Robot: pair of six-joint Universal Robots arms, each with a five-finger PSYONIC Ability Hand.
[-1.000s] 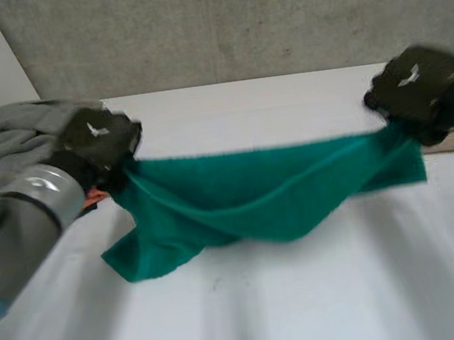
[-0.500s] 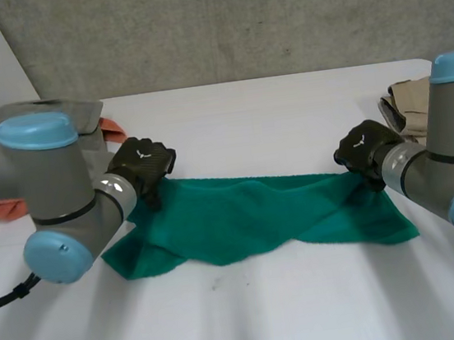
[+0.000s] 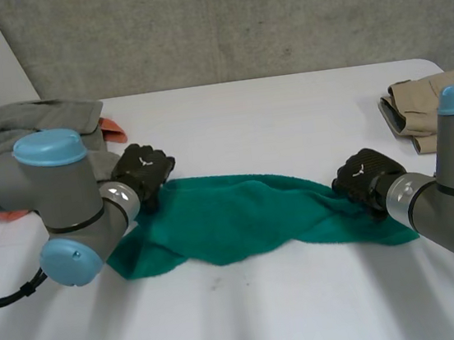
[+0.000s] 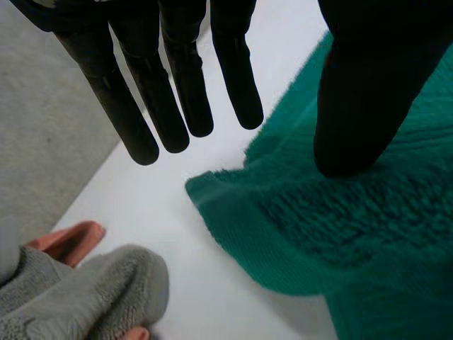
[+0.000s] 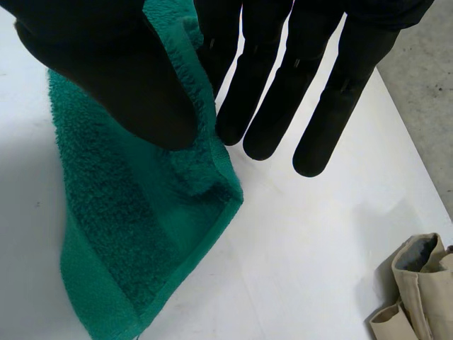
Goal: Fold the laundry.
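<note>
The towel (image 3: 250, 221) lies on the worktop (image 3: 271, 123), long axis running side to side between my hands, my left hand (image 3: 142, 170) low over its far left corner, fingers straight and holding nothing, my right hand (image 3: 365, 178) pinching its far right edge between thumb and straight fingers.

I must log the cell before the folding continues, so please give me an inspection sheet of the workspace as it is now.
surface: white table, small dark specks in front of the towel.
job's things: green towel lies rumpled on the table between the hands.
clutter: grey cloth pile with an orange piece beside it, by the left arm; beige garment by the right arm.
hands: left hand open, thumb over the towel's corner, fingers over bare table; right hand pinches the towel's other end between thumb and straight fingers.
surroundings: concrete wall behind the table.
</note>
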